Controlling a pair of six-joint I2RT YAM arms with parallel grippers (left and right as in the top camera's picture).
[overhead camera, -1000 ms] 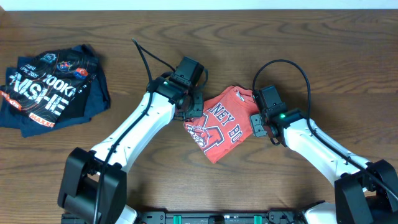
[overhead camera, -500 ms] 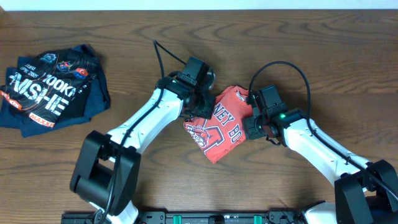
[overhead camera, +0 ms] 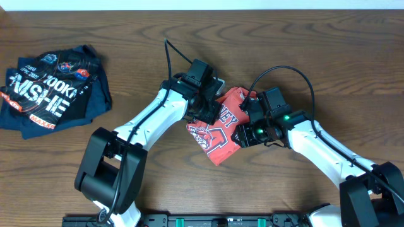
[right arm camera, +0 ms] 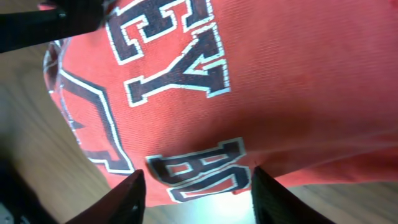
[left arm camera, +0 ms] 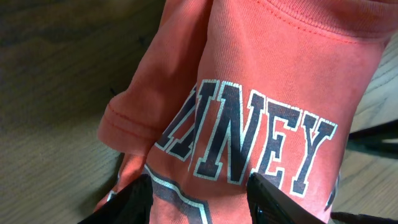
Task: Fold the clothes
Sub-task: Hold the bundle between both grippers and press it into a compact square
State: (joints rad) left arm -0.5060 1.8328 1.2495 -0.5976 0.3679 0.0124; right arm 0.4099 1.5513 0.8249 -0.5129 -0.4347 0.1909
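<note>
The T-shirt (overhead camera: 218, 135) lies diagonally between both grippers, neither nearer. Left gripper (overhead camera: 209, 115) and right gripper (overhead camera: 243, 132), jaws spread, flank its opposite long edges.

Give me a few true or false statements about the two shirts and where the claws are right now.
1. The red T-shirt lies with its lettered print facing up. True.
2. The dark garment lies between the two arms. False: it lies well off on the left arm's side, apart from both claws.
3. The left claw and the right claw are both over the red T-shirt. True.
4. The left claw is shut. False: in the left wrist view its fingers stand apart, with the shirt's print showing between them.
</note>
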